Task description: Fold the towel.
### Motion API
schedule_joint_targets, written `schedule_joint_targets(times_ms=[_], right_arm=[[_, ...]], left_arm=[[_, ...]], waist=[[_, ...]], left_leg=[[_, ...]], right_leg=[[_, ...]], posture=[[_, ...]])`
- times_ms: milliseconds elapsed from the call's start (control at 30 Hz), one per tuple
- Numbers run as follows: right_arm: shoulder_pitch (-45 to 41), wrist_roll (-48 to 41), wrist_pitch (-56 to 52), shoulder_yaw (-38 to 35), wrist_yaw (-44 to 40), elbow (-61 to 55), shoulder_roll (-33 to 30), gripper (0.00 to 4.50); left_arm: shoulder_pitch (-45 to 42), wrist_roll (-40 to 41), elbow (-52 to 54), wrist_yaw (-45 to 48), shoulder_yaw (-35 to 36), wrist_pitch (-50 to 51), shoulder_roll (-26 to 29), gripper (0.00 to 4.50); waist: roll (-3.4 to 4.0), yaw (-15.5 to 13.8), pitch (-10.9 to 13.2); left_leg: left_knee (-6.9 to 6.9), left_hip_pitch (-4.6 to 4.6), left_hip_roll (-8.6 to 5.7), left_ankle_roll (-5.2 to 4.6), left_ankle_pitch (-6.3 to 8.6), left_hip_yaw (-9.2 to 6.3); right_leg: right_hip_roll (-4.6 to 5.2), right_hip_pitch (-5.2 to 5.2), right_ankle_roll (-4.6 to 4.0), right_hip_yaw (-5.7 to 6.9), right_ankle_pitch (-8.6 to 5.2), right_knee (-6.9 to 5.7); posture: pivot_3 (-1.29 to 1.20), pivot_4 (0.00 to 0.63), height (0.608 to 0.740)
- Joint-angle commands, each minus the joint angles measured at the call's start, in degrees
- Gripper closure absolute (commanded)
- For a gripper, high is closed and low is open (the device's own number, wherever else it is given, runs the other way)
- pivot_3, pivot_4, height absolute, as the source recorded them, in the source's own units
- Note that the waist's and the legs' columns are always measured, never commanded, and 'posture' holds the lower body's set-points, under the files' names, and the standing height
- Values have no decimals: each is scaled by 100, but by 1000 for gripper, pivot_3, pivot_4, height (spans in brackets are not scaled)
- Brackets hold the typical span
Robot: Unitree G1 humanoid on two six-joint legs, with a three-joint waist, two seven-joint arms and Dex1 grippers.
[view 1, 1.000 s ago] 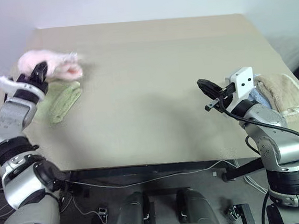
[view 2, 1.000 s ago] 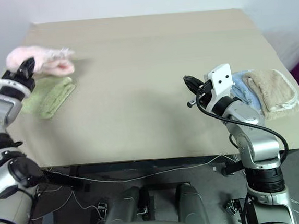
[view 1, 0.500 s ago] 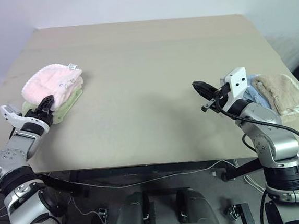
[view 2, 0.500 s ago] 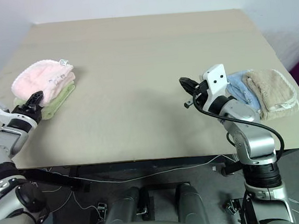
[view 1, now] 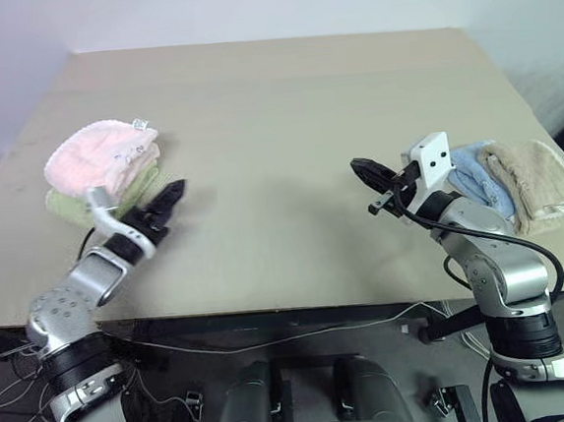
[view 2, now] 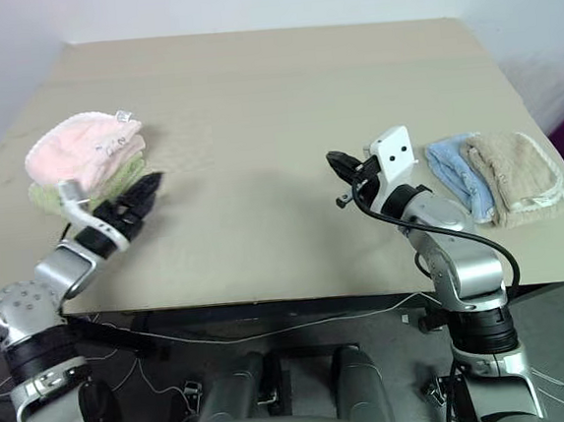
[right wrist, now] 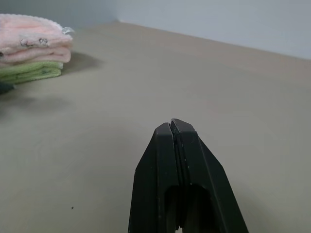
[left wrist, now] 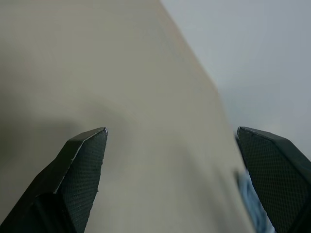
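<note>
**Caller:** Pale wall at the top of the frame, and a broad beige surface [view 1: 284,122] below it, bare across the middle. At the left of the frame the towel [view 1: 100,158], pink with white trim, lies folded on top of a green towel [view 1: 132,191]. At the right edge sit a blue towel [view 1: 477,176] and a beige towel [view 1: 537,184], side by side and touching.

**Analyst:** So the fold looks done to me, and the pink one is already stacked. Where are the pincers?

**Caller:** Left pincer [view 1: 167,196] sits just beside the stack, lower right of it, pointing toward the centre of the frame. In its wrist view the two black fingers [left wrist: 82,165] stand wide apart with nothing between them. Right pincer [view 1: 367,171] hovers right of centre, near the blue towel, fingers pressed tight together and empty.

**Analyst:** I'd call this the release and pull-away. To do it well, the left arm wants to clear the stack without snagging the terry or nudging the top layer askew. Open fingers near looped cloth can catch.

**Caller:** Stack edges look roughly lined up, small white tag [view 1: 139,125] showing at the upper right corner of the pink one.

**Analyst:** Then no tidying needed, in my view. Plenty of open surface between the two arms for whichever cloth is next.
</note>
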State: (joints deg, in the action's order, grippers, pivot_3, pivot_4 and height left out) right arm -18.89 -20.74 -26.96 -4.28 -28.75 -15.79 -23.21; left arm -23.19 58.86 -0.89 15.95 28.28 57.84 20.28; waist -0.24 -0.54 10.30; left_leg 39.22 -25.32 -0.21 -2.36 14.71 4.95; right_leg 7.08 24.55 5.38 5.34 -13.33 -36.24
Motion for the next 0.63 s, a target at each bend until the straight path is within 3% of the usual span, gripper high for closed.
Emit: schedule_joint_targets(times_ms=[33, 267, 433, 633], right_arm=[[-89, 29, 158, 22, 120, -176, 125, 4500], [-88, 401, 272, 143, 425, -139, 207, 4500], [172, 573, 350, 48, 588, -190, 166, 4500], [336, 580, 284, 30, 682, -380, 178, 4500]], left_arm=[[-116, -1011, 525, 514, -1239, -574, 311, 21], [-783, -3142, -290, 1589, -2710, -2822, 777, 21], [-1017, -3807, -1166, 1985, -2852, -3968, 736, 21], [-1075, -4029, -1651, 2177, -2765, -4302, 658, 21]], waist=[[1, 2, -1], [2, -3, 0], [3, -3, -1], [3, -4, -1]], left_leg=[[0, 1, 0, 1, -1, 1], [-3, 0, 2, 0, -1, 7], [-4, -3, 3, -2, -1, 8], [-4, -5, 3, -4, -1, 7]], right_leg=[[-3, 0, 0, 0, 0, 0], [-8, 5, -2, -2, 0, 1], [-6, 9, -2, -3, 0, 3], [-4, 10, -1, -3, 0, 2]], posture=[[0, 150, 701], [0, 150, 701], [0, 150, 701], [0, 150, 701]])
